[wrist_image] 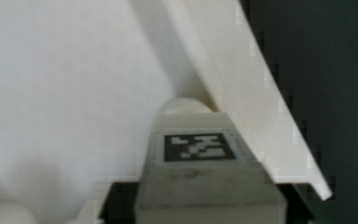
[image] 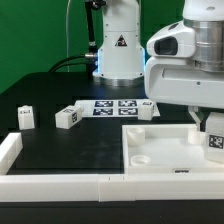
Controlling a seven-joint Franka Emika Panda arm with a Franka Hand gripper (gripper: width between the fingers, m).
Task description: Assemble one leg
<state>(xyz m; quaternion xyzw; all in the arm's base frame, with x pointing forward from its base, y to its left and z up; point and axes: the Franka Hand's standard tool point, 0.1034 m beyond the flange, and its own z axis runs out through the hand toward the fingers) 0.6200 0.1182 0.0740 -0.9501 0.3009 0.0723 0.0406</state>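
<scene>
while gripper [image: 211, 133] grips leg [image: 214, 145], panel [image: 160, 150] edge just beside; loose leg [image: 67, 117] well apart.

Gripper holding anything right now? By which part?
Apparently a leg, pinched at its upper end by the gripper; the contact itself is not clear.

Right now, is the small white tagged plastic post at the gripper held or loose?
Held, apparently: leg sits directly under the gripper, centred in wrist view.

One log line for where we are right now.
gripper: shut on the leg | position: by the panel corner, exterior view's right | spare legs: three loose, exterior view's left and centre
</scene>
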